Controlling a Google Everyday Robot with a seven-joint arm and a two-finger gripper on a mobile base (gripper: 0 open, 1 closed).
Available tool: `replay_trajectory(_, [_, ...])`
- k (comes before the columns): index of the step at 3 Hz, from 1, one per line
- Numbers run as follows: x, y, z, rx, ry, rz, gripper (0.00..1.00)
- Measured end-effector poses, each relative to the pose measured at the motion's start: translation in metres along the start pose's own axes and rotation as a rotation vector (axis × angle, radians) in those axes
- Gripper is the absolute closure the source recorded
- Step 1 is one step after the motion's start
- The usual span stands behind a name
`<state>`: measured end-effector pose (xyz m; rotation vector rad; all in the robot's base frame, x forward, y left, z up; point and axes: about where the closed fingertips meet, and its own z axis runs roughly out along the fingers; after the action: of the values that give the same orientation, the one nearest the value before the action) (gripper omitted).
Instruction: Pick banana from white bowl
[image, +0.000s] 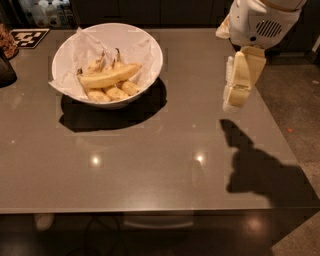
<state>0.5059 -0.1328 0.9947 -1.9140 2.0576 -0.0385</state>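
The white bowl (150, 50) stands on the grey table at the back left, lined with crumpled white paper. The long pale-yellow banana (109, 76) lies across the top of the pile inside it, dark stem to the left. Shorter stubby bananas (116, 92) lie beneath it. My gripper (235, 102) hangs from the white arm at the upper right, pointing down above the table's right side, well to the right of the bowl and apart from it. It holds nothing.
A black-and-white marker tag (29, 37) lies at the table's back left. A dark object (6, 70) sits at the left edge. The table's right edge (280, 135) borders speckled floor. The arm's shadow (255, 165) falls on the table's right front.
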Motion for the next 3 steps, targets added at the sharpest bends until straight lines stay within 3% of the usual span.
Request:
replay_trajectory(2, [-0.057,-0.054,0.035,-0.043,0.007,-0.133,0.00])
replay_trajectory(3, [-0.070,-0.063,0.037,-0.017,-0.015,-0.144,0.00])
